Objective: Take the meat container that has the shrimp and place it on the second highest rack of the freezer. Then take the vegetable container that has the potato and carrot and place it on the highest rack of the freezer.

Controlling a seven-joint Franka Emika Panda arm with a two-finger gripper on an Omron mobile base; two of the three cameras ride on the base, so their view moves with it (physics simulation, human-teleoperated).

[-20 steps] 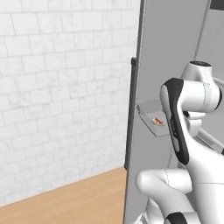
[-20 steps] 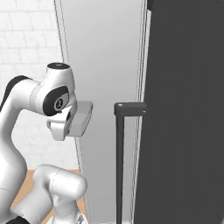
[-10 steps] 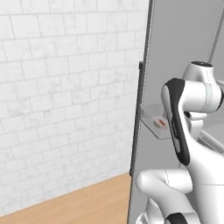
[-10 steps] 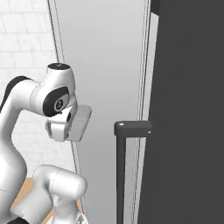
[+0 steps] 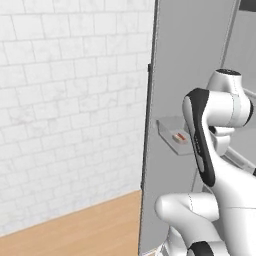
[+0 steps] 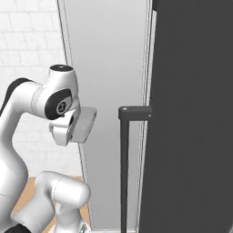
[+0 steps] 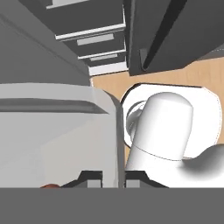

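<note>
The meat container (image 5: pixel 174 134) is held up in the air beside the arm's wrist, close in front of the tall grey freezer (image 5: pixel 190 65) door panel. In the left base view the shallow grey tray sits roughly level with the small pink-red shrimp (image 5: pixel 179 136) lying near its near end. From the right base view the same tray (image 6: pixel 84 124) shows edge-on, jutting out from under the white wrist toward the freezer's long dark bar handle (image 6: pixel 124 173) without touching it. In the hand view the claw (image 7: pixel 114 178) has its two dark fingertips (image 7: pixel 89 177) clenched on the tray's thin wall, which runs straight up between them. Grey drawers (image 7: pixel 94 41) and pale wood floor (image 7: pixel 109 83) lie beyond.
</note>
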